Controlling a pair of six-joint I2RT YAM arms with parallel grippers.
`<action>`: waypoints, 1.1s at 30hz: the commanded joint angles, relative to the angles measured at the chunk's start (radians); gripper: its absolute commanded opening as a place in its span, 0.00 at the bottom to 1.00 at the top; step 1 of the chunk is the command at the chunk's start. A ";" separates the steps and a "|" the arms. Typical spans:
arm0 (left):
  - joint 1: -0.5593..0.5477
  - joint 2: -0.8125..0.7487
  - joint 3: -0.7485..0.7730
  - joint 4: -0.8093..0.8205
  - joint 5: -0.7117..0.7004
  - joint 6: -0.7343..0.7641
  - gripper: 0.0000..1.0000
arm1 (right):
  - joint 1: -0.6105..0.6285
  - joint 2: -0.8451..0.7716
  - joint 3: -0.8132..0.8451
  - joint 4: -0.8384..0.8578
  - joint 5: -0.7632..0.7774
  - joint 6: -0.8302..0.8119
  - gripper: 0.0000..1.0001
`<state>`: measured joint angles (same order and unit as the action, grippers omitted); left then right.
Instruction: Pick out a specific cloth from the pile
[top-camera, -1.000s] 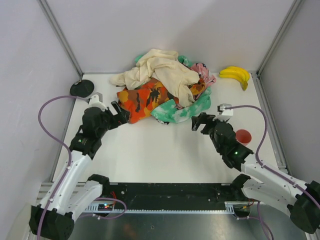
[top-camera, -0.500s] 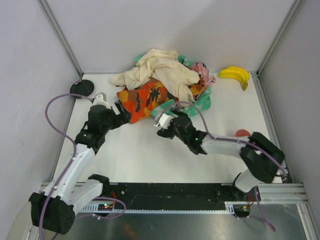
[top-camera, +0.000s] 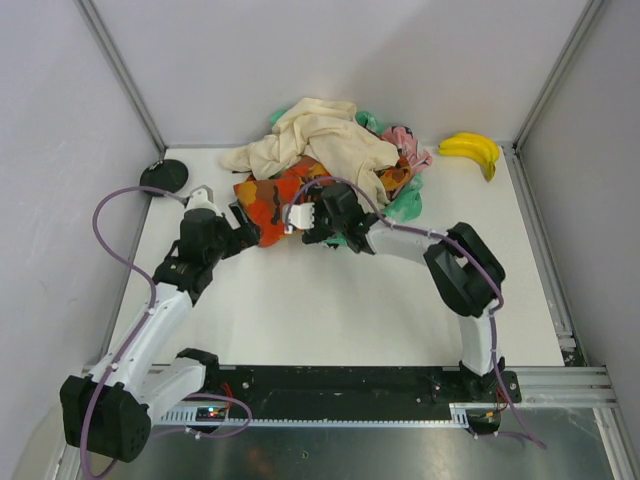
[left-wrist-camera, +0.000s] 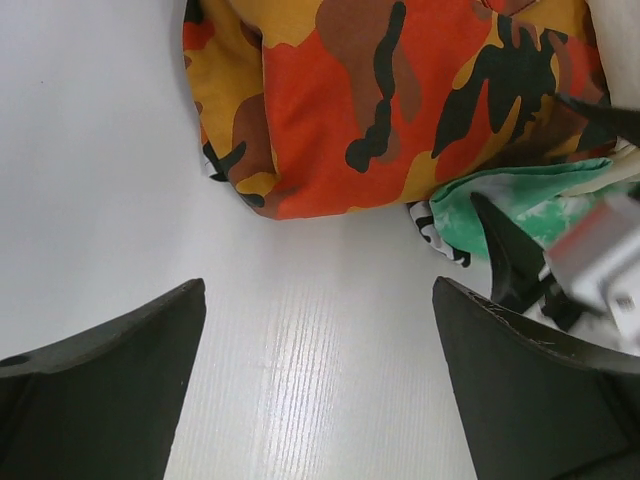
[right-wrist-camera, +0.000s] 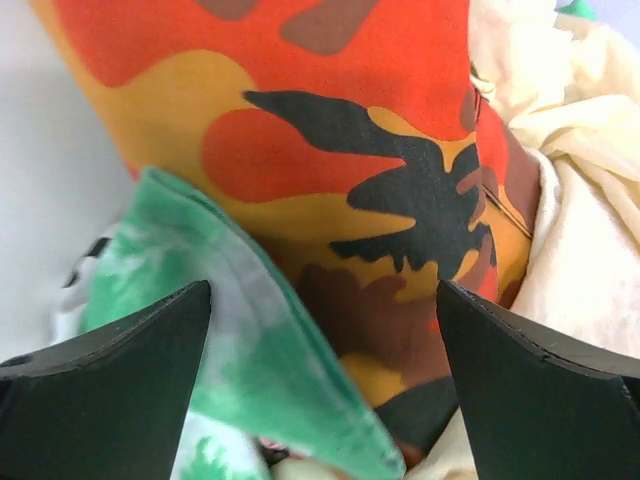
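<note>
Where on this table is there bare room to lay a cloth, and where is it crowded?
Free: the strip of table between the pile and the arm bases; the right side near the banana. Crowded: the pile's near edge, where the left gripper and right gripper sit.

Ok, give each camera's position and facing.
Top external: above, behind the robot, looking down on the pile; left arm and right arm show.
Left wrist: low over the table, facing the pile's edge; left gripper open below.
Right wrist: close over the pile; right gripper open below.
Shared: both wrists see the orange camouflage cloth and tie-dye cloth.
</note>
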<state>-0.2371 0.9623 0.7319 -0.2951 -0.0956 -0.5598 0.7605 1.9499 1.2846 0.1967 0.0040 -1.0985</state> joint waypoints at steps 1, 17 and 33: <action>0.005 -0.016 -0.005 0.041 -0.048 0.006 1.00 | -0.047 0.143 0.217 -0.303 -0.042 -0.053 0.99; 0.010 0.026 0.011 0.046 -0.083 0.008 1.00 | -0.092 0.513 0.701 -0.402 0.170 -0.079 0.43; 0.012 0.124 0.043 0.113 -0.021 0.018 1.00 | -0.153 0.467 0.962 0.481 0.553 0.054 0.00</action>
<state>-0.2325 1.0557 0.7322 -0.2535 -0.1448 -0.5571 0.6994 2.4351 2.0266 0.2813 0.3477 -1.0931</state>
